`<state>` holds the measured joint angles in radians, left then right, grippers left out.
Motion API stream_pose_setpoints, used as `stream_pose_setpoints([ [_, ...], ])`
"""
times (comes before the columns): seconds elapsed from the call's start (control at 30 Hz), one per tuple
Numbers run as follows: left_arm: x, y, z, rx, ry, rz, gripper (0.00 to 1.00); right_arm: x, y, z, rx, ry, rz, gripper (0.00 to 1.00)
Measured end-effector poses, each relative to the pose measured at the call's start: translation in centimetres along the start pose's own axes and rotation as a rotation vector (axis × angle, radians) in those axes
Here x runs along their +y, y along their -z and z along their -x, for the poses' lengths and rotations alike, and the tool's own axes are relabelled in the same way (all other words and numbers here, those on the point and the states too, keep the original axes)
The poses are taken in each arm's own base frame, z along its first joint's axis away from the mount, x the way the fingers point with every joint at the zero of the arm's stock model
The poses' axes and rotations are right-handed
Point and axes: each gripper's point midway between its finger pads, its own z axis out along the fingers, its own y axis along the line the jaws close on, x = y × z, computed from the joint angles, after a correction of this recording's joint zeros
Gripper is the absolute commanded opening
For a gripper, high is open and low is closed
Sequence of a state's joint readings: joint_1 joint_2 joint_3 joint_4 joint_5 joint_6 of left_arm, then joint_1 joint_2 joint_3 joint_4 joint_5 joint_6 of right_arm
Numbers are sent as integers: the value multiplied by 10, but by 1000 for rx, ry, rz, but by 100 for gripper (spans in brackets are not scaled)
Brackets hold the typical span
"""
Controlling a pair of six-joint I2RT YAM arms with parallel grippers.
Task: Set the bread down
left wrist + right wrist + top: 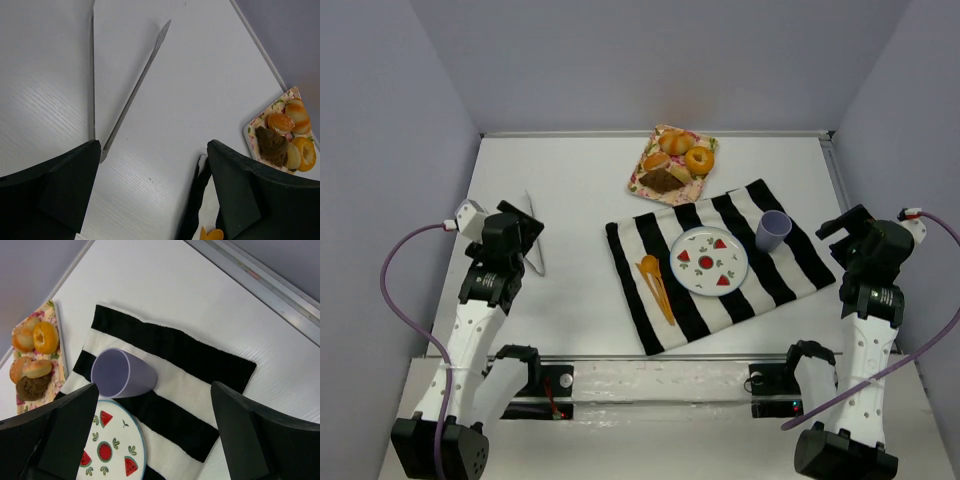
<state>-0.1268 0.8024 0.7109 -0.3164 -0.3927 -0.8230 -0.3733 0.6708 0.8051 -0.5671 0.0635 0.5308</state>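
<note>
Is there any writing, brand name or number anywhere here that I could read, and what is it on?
No readable text in any view.
The plate carries only pictures of watermelon slices.
The tray under the buns carries only a flower pattern.
A small reddish mark on the table's edge rail is too blurred to read.

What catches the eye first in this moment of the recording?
The black-and-white striped cloth right of centre, bearing a watermelon-patterned plate, a purple cup and orange cutlery. Behind it, a floral tray holds golden buns and the dark brown bread.
</note>
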Motion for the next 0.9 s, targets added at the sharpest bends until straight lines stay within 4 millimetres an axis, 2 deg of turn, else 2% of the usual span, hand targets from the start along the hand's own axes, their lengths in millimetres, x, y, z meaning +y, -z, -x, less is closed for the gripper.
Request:
stream_pose_setpoints([
  [0.37,3,-1,11,-55,-11,20,99,3,-2,-5,25,20,24,100],
  [0.57,-17,4,17,-69,-23,-92,99,9,-1,-7,38,39,61,100],
  [0.73,-14,-19,-1,1,-92,-28,99,12,-1,-7,42,45,75,100],
  [0.9,13,-57,-37,130,-203,164,99,12,-5,-9,56,45,73,100],
])
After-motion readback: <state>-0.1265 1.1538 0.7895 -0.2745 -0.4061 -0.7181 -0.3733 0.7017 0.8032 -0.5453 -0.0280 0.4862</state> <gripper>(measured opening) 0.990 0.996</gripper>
